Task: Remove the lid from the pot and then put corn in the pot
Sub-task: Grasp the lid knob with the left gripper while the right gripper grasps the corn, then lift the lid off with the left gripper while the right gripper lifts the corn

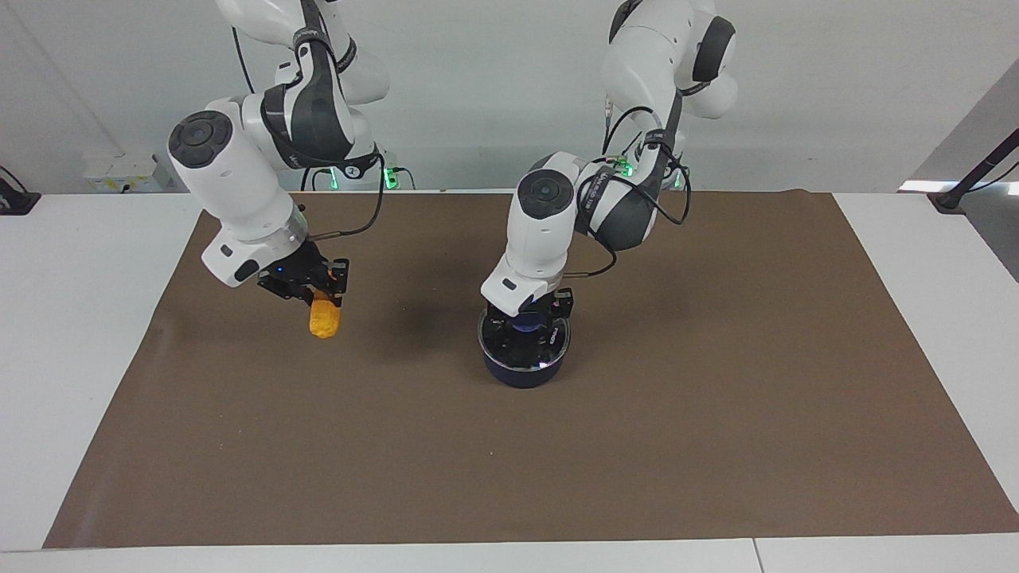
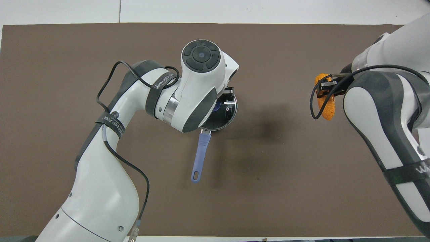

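Note:
The pot (image 1: 524, 374) is a dark navy saucepan on the brown mat, mid-table; its long blue handle (image 2: 200, 154) points toward the robots. The clear glass lid (image 1: 549, 344) lies on the pot, also in the overhead view (image 2: 225, 116). My left gripper (image 1: 528, 317) is down on the lid at its blue knob (image 1: 525, 323), and the hand hides most of the knob. My right gripper (image 1: 322, 293) is shut on the orange-yellow corn (image 1: 324, 317) and holds it above the mat toward the right arm's end. The corn lies roughly level in the gripper (image 2: 327, 86), as the overhead view (image 2: 328, 106) also shows.
The brown mat (image 1: 716, 398) covers most of the white table (image 1: 80, 318). The left arm's elbow and forearm (image 2: 111, 134) stretch over the mat beside the pot handle.

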You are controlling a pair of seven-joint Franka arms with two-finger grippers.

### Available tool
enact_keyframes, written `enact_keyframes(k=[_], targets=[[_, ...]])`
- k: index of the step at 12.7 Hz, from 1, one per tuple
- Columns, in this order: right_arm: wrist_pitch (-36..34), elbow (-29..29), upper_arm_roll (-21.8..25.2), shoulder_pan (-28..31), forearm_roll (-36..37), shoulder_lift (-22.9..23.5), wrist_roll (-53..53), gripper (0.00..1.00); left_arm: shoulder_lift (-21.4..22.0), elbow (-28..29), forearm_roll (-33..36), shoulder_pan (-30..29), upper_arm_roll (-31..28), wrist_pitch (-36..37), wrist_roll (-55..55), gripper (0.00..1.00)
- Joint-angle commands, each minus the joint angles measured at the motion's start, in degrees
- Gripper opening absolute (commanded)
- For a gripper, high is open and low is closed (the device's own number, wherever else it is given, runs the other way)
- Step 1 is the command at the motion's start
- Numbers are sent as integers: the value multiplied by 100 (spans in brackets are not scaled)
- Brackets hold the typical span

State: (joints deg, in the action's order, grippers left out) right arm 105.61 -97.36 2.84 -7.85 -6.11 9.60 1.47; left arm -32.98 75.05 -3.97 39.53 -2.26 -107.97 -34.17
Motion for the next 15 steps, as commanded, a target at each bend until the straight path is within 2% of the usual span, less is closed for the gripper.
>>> enact_keyframes(k=[1, 2, 4, 5, 9, 10, 11, 13, 15], targets=[[-58, 112, -29, 55, -180, 7, -33, 0, 63, 88, 63, 99, -82, -5, -195, 43], [-24, 121, -29, 29, -328, -11, 28, 0, 72, 97, 54, 99, -82, 4, -195, 36], [213, 147, -20, 20, -611, 6, 344, 0, 98, 97, 54, 99, -82, 30, -195, 35], [197, 139, -38, -41, -594, 7, 354, 0, 124, 88, 37, 82, -82, 83, -186, 29], [214, 147, -38, -401, -356, 7, 398, 0, 686, 53, -191, -24, -125, 591, -169, 11], [223, 147, -38, -445, -304, 7, 398, 0, 809, 53, -227, -76, -152, 741, -151, 10], [284, 156, -38, -672, -138, 7, 441, 0, 976, 45, -227, -207, -152, 899, -116, 10], [276, 488, -38, -1234, 65, 172, 1463, 0, 1214, 45, -210, -654, -152, 1215, 216, 9], [267, 1102, -38, -1656, 83, 646, 2258, 0, 1355, 97, -175, -1321, -152, 1523, 1005, 8]])
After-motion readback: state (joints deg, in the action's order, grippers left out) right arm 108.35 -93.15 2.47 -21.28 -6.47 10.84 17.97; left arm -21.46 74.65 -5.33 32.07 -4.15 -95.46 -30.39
